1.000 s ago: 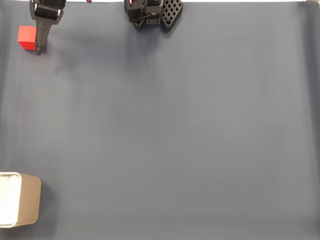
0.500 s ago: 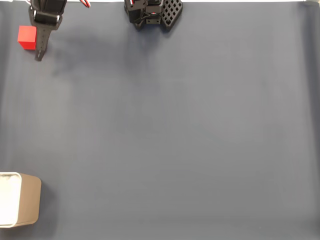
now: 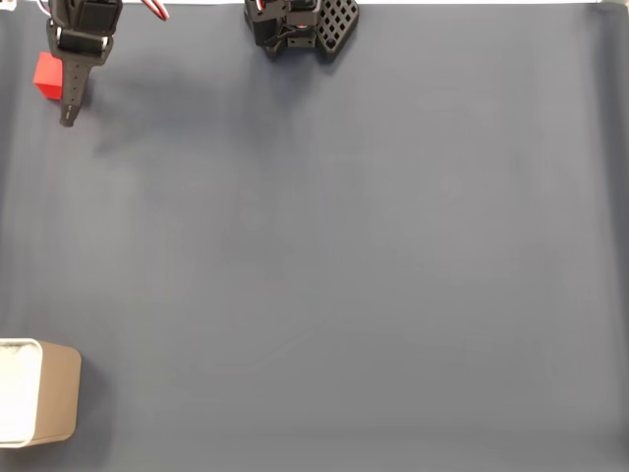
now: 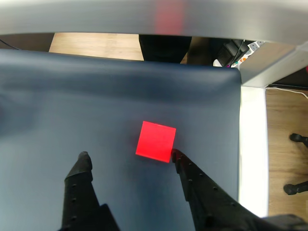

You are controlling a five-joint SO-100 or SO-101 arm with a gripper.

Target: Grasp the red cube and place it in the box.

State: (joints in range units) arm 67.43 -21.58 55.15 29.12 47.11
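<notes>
Just red cube beyond parted fingers

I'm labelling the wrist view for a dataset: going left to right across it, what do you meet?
Left black tool finger → small bright red cube on the dark blue mat → right black tool finger, its tip at the cube's lower right corner → white table edge → wooden floor.
</notes>
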